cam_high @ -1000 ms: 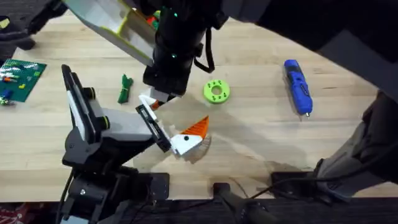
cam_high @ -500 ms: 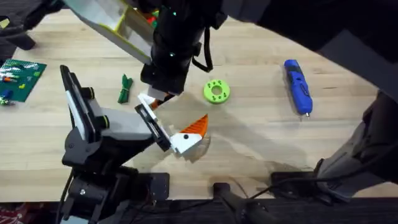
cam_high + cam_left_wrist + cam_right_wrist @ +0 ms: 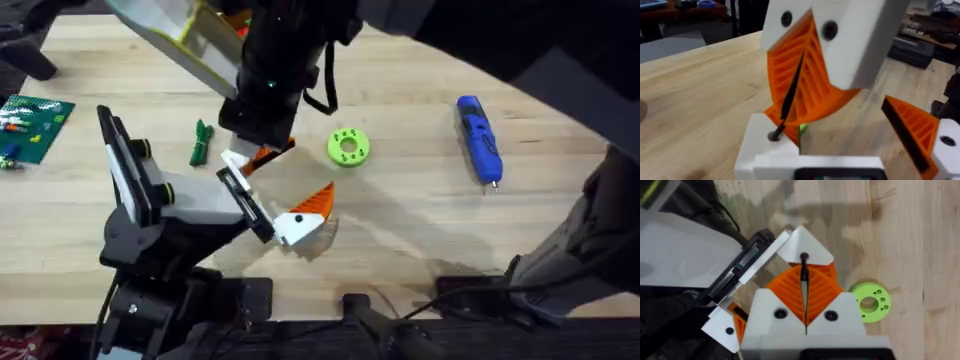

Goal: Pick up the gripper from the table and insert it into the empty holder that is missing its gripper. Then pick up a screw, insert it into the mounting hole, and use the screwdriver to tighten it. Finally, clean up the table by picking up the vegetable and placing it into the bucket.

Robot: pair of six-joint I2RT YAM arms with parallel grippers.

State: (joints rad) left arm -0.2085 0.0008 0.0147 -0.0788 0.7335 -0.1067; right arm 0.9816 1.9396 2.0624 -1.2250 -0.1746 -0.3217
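My right gripper (image 3: 256, 157) reaches across the table (image 3: 420, 230) and is shut on a thin black screw (image 3: 804, 275) between its orange pads. The screw (image 3: 790, 95) points down with its tip touching the white base of the gripper (image 3: 762, 145), the small orange finger sitting in the holder on my left arm. My left gripper (image 3: 268, 195) stands open, its other finger being the orange-and-white wedge with a black dot (image 3: 305, 212). The blue screwdriver (image 3: 478, 138) lies at the right. The dark green vegetable (image 3: 201, 142) lies left of my right gripper.
A lime-green disc with holes (image 3: 348, 147) lies just right of the grippers. A green board with small parts (image 3: 30, 122) sits at the far left edge. A yellow and white box (image 3: 190, 35) is at the back left.
My right gripper has shifted slightly left and toward the far side with the screw. The left arm has stayed still.
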